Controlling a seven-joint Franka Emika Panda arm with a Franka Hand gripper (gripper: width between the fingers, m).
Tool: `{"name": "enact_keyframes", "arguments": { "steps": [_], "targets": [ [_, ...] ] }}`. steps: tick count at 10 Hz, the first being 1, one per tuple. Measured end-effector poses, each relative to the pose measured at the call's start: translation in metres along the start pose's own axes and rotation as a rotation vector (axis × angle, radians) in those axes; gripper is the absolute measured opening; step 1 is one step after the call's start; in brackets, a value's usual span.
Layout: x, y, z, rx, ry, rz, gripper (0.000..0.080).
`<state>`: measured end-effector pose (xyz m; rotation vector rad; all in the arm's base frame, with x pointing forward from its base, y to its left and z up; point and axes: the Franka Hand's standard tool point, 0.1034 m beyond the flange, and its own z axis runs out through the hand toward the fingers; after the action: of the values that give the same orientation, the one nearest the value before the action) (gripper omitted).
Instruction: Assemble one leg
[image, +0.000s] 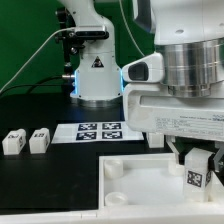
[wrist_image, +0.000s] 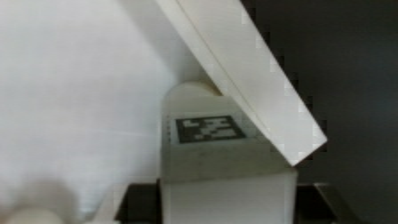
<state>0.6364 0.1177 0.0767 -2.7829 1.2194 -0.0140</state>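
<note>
My gripper (image: 197, 168) is shut on a leg (image: 197, 178), a small white block with a black-and-white tag facing outward. I hold it upright at the exterior view's right, over the right rim of the large white panel (image: 110, 190). In the wrist view the leg (wrist_image: 221, 150) stands between my gripper's (wrist_image: 222, 206) dark fingers, its top against the panel's slanted rim (wrist_image: 249, 80). Two more legs (image: 14, 141) (image: 39, 140) lie on the black table at the exterior view's left.
The marker board (image: 100, 131) lies flat behind the panel. The robot base (image: 97, 75) stands at the back. The panel shows round corner sockets (image: 113, 167) near its left end.
</note>
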Motion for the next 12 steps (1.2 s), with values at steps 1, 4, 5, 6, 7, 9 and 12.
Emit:
{"name": "enact_keyframes", "arguments": {
  "steps": [1, 4, 5, 6, 7, 9, 12],
  "targets": [
    [-0.0009, 0.0009, 0.0005, -0.001, -0.008, 0.196, 0.0306],
    [-0.0013, 0.0036, 0.0017, 0.011, -0.063, 0.668, 0.0299],
    [-0.0019, 0.0042, 0.0033, 0.023, -0.085, 0.825, 0.0299],
    [-0.0022, 0.0049, 0.0039, 0.029, -0.092, 0.909, 0.0299],
    [-0.0025, 0.0044, 0.0038, 0.032, -0.089, 0.928, 0.0299],
    [-0.0030, 0.0047, 0.0046, 0.033, -0.089, 0.864, 0.0393],
    [-0.0044, 0.0035, 0.0075, 0.065, -0.058, 0.479, 0.0613]
  ]
}}
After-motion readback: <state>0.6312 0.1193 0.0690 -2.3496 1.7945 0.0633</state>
